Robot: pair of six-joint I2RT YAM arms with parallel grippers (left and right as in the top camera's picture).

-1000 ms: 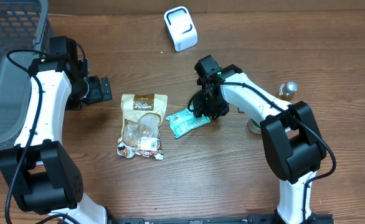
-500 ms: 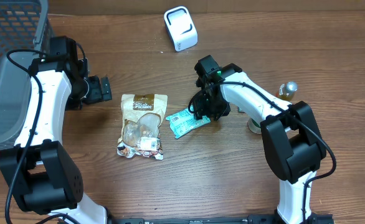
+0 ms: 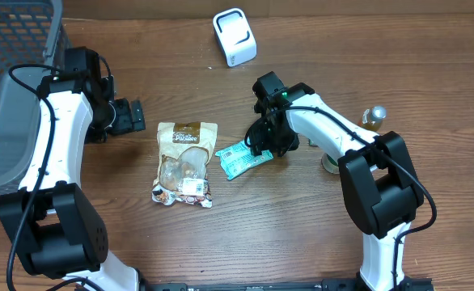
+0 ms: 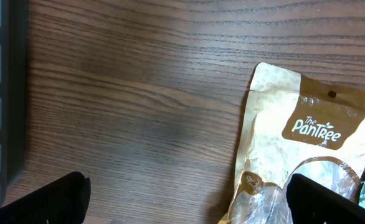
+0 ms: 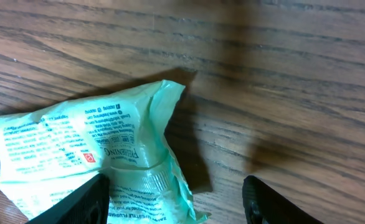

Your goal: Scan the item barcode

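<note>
Overhead view of a wooden counter [image 3: 302, 226] with two white robot arms reaching in from the near edge. A teal snack packet [image 3: 241, 159], the item to be scanned, lies flat near the middle of the counter, printed side up. In the right wrist view, small text covers the packet [image 5: 76, 149], and part of a barcode shows at its far left edge.

The right tool [image 3: 259, 142] sits low over the packet's right end. Its two fingers are spread apart, the packet's crumpled corner lies between them, and clear wood shows beside the right finger [image 5: 270, 202], so the right tool [image 5: 173, 186] is open and grips nothing.

A white barcode scanner [image 3: 234, 36] stands at the far edge of the counter, well apart from the packet.

Just left of the packet lies a beige PanTree pouch [image 3: 184, 162] with a clear window. The left tool [image 3: 128, 117] hovers beyond the pouch's upper left, its fingers wide open and empty. In the left wrist view the left tool [image 4: 195, 199] frames bare wood, with the pouch [image 4: 301, 155] to its right.

A dark mesh basket [image 3: 10, 81] sits at the counter's far left
</note>
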